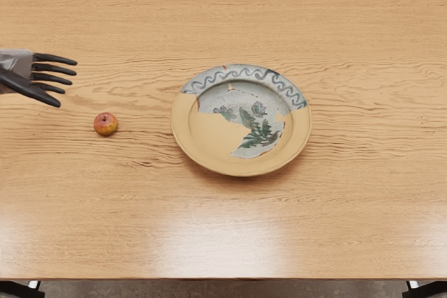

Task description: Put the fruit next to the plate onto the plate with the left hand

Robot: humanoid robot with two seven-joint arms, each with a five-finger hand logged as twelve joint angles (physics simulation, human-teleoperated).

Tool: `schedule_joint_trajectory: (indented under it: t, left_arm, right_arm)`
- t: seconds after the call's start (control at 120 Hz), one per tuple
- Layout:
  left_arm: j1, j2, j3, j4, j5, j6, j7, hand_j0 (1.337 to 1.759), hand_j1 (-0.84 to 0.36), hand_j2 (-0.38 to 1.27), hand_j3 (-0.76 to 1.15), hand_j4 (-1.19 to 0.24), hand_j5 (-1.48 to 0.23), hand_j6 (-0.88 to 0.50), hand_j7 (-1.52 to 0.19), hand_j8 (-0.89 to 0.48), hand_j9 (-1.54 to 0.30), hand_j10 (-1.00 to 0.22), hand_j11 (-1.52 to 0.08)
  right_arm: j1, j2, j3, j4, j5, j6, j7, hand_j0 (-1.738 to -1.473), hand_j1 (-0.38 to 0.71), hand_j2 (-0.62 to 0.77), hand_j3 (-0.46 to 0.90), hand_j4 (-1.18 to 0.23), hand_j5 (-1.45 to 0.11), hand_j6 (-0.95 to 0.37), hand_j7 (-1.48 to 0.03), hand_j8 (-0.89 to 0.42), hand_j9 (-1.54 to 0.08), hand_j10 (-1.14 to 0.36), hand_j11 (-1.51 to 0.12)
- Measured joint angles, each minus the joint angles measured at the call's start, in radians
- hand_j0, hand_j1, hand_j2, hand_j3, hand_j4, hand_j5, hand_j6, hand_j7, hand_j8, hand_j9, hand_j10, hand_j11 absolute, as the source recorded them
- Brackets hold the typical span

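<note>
A small red and yellow apple (105, 123) lies on the wooden table, a short way left of the plate (209, 148). The plate is tan with a blue wavy rim band and a leaf pattern, and nothing lies on it. My left hand (52, 76) comes in from the left edge, up and to the left of the apple and apart from it. Its dark fingers (56, 70) are stretched out and spread, holding nothing. The right arm does not show.
The wooden table (349, 207) fills the view, with an orange wall behind its far edge. Its near edge runs along the bottom of the picture.
</note>
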State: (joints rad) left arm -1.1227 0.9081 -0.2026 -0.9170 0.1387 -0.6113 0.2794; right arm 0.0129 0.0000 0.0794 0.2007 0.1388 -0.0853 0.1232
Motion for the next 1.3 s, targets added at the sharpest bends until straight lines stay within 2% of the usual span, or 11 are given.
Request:
schedule_joint_trajectory:
  t: [0.225,0.325,0.433,0.542,0.633,0.7,0.8,0.983,1.108,1.208,1.3]
  left_arm:
    - [-0.025,0.002,0.0,-0.003,0.003,0.0,0.001,1.658,0.05,0.05,0.0,-0.25,-0.32,-0.25,-0.32,-0.25,-0.32,-0.25,-0.32]
    - [-0.079,0.009,0.0,0.002,0.011,0.0,0.001,1.658,0.05,0.05,0.0,-0.25,-0.32,-0.25,-0.32,-0.25,-0.32,-0.25,-0.32]
    - [-0.087,0.03,0.0,0.001,0.035,0.0,0.003,1.658,0.05,0.05,0.0,-0.25,-0.32,-0.25,-0.32,-0.25,-0.32,-0.25,-0.32]
    - [-0.096,0.04,0.0,-0.059,0.155,0.0,0.063,1.658,0.05,0.05,0.0,-0.25,-0.32,-0.25,-0.32,-0.25,-0.32,-0.25,-0.32]
    - [-0.096,0.043,-0.001,-0.146,0.237,0.0,0.112,1.658,0.05,0.05,0.0,-0.25,-0.32,-0.25,-0.32,-0.25,-0.32,-0.25,-0.32]
    - [-0.107,0.065,-0.001,-0.219,0.279,0.012,0.134,1.658,0.05,0.05,0.0,-0.25,-0.32,-0.25,-0.32,-0.25,-0.32,-0.25,-0.32]
    - [-0.106,0.069,0.0,-0.317,0.382,0.121,0.155,1.658,0.05,0.05,0.0,-0.25,-0.32,-0.25,-0.32,-0.25,-0.32,-0.25,-0.32]
    - [-0.111,0.056,0.046,-0.422,0.508,0.374,0.246,1.658,0.05,0.05,0.0,-0.25,-0.32,-0.25,-0.32,-0.25,-0.32,-0.25,-0.32]
    - [-0.227,0.03,0.132,-0.442,0.524,0.478,0.304,1.658,0.05,0.05,0.0,-0.25,-0.32,-0.25,-0.32,-0.25,-0.32,-0.25,-0.32]
    - [-0.387,-0.033,0.287,-0.445,0.47,0.547,0.321,1.658,0.05,0.05,0.0,-0.26,-0.33,-0.26,-0.33,-0.26,-0.33,-0.25,-0.33]
    - [-0.409,-0.099,0.416,-0.448,0.4,0.62,0.327,1.658,0.05,0.05,0.0,-0.26,-0.33,-0.26,-0.33,-0.26,-0.33,-0.26,-0.33]
  right_arm:
    - [-0.001,0.0,0.002,-0.004,0.001,-0.001,0.001,-1.658,-0.31,-0.01,0.0,-0.03,-0.05,-0.03,-0.05,-0.03,-0.05,-0.03,-0.05]
    - [-0.001,0.0,0.002,-0.004,0.001,-0.001,0.001,-1.658,-0.31,-0.01,0.0,-0.03,-0.05,-0.03,-0.05,-0.03,-0.05,-0.03,-0.05]
    - [-0.001,0.0,0.002,-0.005,0.001,0.0,0.001,-1.658,-0.31,-0.01,0.0,-0.03,-0.05,-0.03,-0.05,-0.03,-0.05,-0.03,-0.05]
    - [-0.001,0.0,0.003,-0.005,0.001,-0.001,0.001,-1.658,-0.31,-0.01,0.0,-0.03,-0.05,-0.03,-0.05,-0.03,-0.05,-0.03,-0.05]
    - [-0.001,0.0,0.003,-0.005,0.001,-0.001,0.001,-1.658,-0.31,-0.01,0.0,-0.03,-0.05,-0.03,-0.05,-0.03,-0.05,-0.03,-0.05]
    - [0.0,0.0,0.003,-0.004,0.001,-0.001,0.001,-1.658,-0.31,-0.01,0.0,-0.03,-0.05,-0.03,-0.05,-0.03,-0.05,-0.03,-0.05]
    - [0.0,0.0,0.003,-0.005,0.001,0.0,0.001,-1.658,-0.31,-0.01,0.0,-0.03,-0.05,-0.03,-0.05,-0.03,-0.05,-0.03,-0.05]
    - [0.001,0.0,0.004,-0.004,0.001,0.0,0.001,-1.658,-0.31,-0.01,0.0,-0.03,-0.05,-0.03,-0.05,-0.03,-0.05,-0.03,-0.05]
    - [0.002,0.0,0.005,-0.004,0.001,0.0,0.001,-1.658,-0.31,-0.01,0.0,-0.03,-0.05,-0.03,-0.05,-0.03,-0.05,-0.03,-0.05]
    - [0.002,0.0,0.005,-0.003,0.001,0.001,0.001,-1.658,-0.31,-0.01,0.0,-0.03,-0.05,-0.03,-0.05,-0.03,-0.05,-0.03,-0.05]
    - [0.002,0.0,0.006,-0.002,0.001,0.001,0.001,-1.658,-0.31,-0.01,0.0,-0.03,-0.05,-0.03,-0.05,-0.03,-0.05,-0.03,-0.05]
